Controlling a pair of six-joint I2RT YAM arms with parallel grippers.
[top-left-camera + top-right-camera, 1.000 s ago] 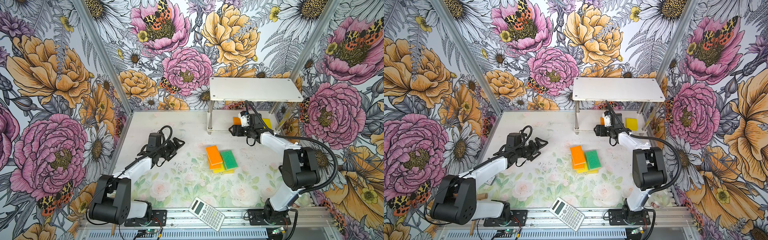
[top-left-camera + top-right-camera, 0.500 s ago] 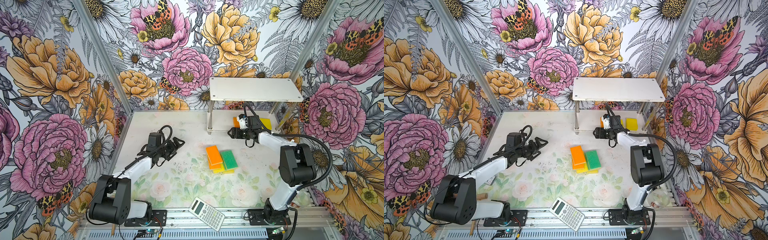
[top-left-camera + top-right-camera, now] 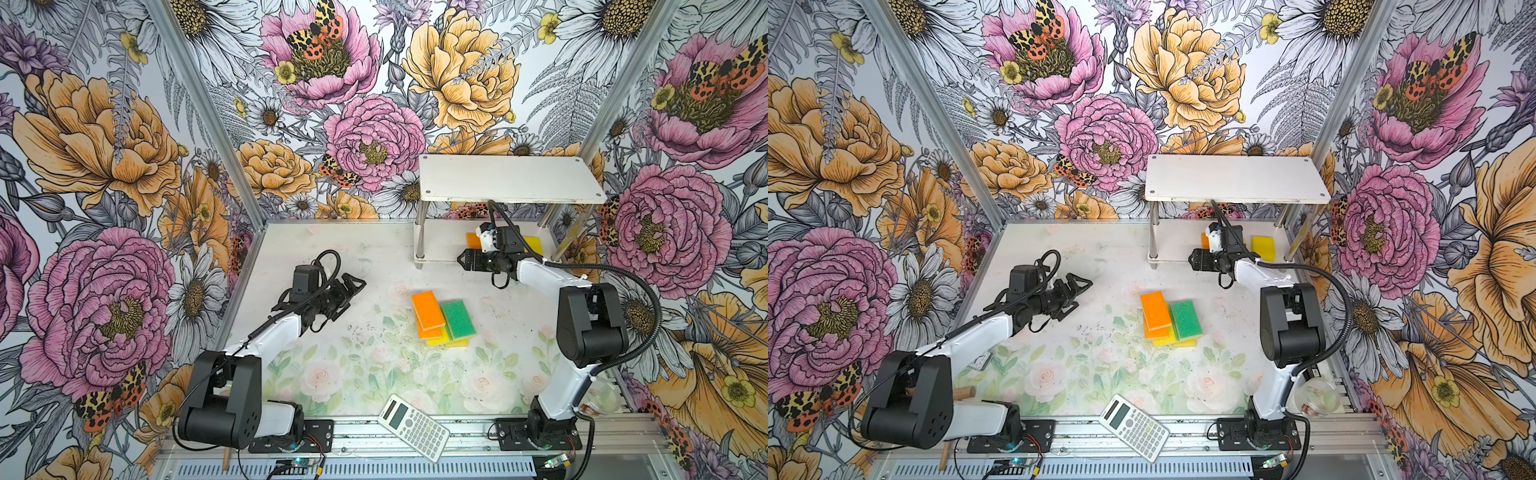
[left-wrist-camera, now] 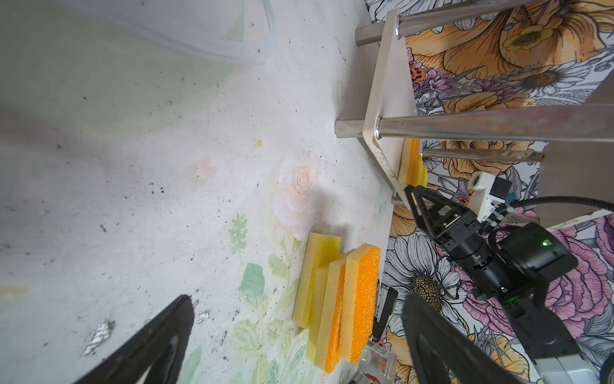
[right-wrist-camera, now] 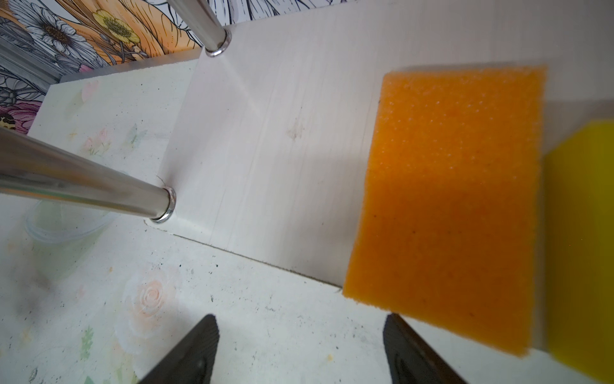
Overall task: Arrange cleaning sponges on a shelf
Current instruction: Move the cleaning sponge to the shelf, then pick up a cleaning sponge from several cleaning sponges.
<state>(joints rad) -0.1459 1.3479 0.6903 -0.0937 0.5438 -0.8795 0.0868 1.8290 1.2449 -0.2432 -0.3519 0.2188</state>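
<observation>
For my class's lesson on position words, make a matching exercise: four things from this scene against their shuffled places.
1 white plastic calculator
2 green-topped rectangular foam sponge
3 right gripper
4 left gripper

A on the sponge pile mid-table
B by the white two-tier shelf, lower board
C front edge of the table
D over table left of the pile

Pairs: 1-C, 2-A, 3-B, 4-D

Floral wallpaper [image 3: 104, 137] of peonies, daisies and moths covers the three walls. Table [image 3: 374, 374]: white top with a faded rose-and-leaf print, flecked with dark specks. Calculator [image 3: 413, 422]: white, lying askew at the front edge with keys and display facing up, partly over the metal rail [image 3: 469, 432] (seen in both top views). Clear plastic cup [image 3: 1316, 397]: at the front right corner. Wooden stick [image 3: 963, 392]: near the front left corner, partly hidden.
</observation>
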